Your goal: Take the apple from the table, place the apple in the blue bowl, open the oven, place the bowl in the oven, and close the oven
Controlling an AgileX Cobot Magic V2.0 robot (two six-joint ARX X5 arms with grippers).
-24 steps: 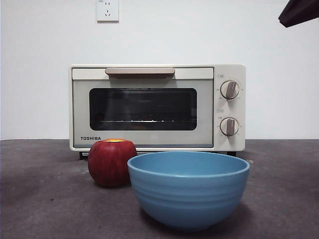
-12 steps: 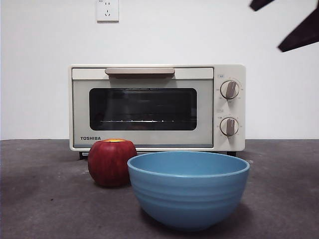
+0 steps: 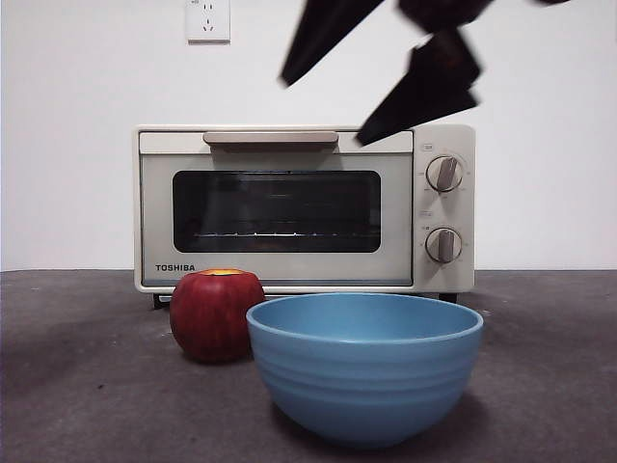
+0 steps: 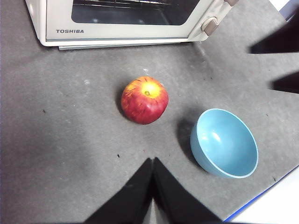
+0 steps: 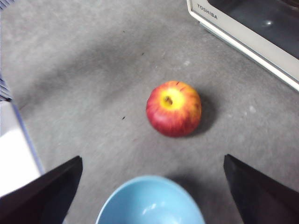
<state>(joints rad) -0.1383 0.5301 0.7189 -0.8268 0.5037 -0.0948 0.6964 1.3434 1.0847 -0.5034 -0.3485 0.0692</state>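
The dark red apple (image 3: 217,313) rests on the table (image 3: 77,386), just left of and behind the empty blue bowl (image 3: 364,367). Behind both stands the cream oven (image 3: 304,207) with its door closed. My right gripper (image 3: 323,113) hangs open high above the bowl and apple, in front of the oven's upper edge. In its wrist view the apple (image 5: 174,108) lies ahead between the wide jaws of the gripper (image 5: 153,158), and the bowl (image 5: 150,200) is nearest. My left gripper (image 4: 152,161) is shut and empty, held back from the apple (image 4: 145,100) and the bowl (image 4: 224,142).
A wall socket (image 3: 207,19) sits on the white wall behind the oven. The table's front edge, with a blue strip (image 4: 261,196), runs close to the bowl. The right arm's two jaws show dark at the edge of the left wrist view (image 4: 280,42).
The right gripper has swung in from the top right corner, leftward and down, and now hangs in front of the oven's top. Apple, bowl and oven have not moved.
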